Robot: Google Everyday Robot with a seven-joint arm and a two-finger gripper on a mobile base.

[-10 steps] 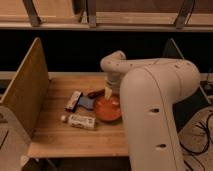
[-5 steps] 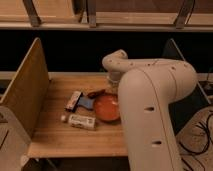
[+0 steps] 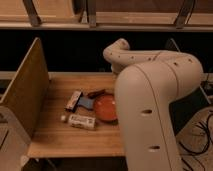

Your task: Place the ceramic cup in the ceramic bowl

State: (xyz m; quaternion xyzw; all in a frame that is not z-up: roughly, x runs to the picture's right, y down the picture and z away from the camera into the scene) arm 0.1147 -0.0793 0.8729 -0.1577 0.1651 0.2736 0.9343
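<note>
The arm (image 3: pixel 150 95) is cased in a smooth, cream-white shell that looks matt, with soft highlights along its curves. It is made of fat, rounded tubes. The nearest segment (image 3: pixel 150 130) is the thickest, a broad column that swells into a domed shoulder at the top. From there a slimmer tube leads to a rounded knuckle (image 3: pixel 116 50), where a faint seam rings the casing. Two small dark oval slots (image 3: pixel 146 112) sit one above the other on the thick segment's face. The claw is hidden behind that segment, on the side toward the desk (image 3: pixel 75 137).
</note>
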